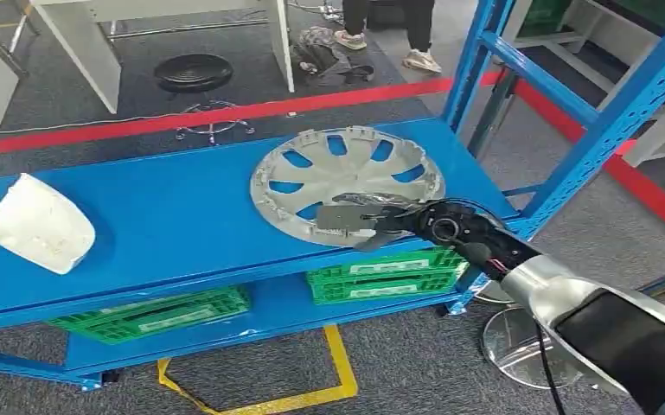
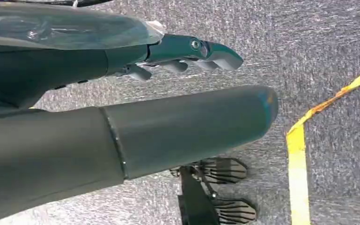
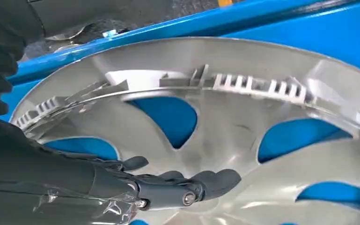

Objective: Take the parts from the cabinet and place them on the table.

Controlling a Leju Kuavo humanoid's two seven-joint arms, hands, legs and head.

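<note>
The right arm (image 1: 571,298) is a glossy silver shell with a black section, thin black cables running along its dark wrist. The right hand (image 1: 359,220) has a grey ribbed cover and dark fingers (image 3: 210,180) with small silver screws. The left hand (image 2: 187,51) shows dark teal fingers with pale grey tips and a thick grey thumb (image 2: 192,126).

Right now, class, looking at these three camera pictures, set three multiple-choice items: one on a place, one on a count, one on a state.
1. Where does the silver hubcap lie?
A. on the blue top shelf
B. on the floor
C. in a green crate

2. How many green crates stand on the lower shelf?
A. one
B. two
C. four

3. What is the right hand doing?
A. hanging beside the body
B. holding the white part
C. resting its fingers on the hubcap

Key: 1 A, the hubcap lies flat on the blue shelf; 2 C, two stacked crates show at each end; 3 C, the right wrist view shows fingers on the hubcap's inner face.
</note>
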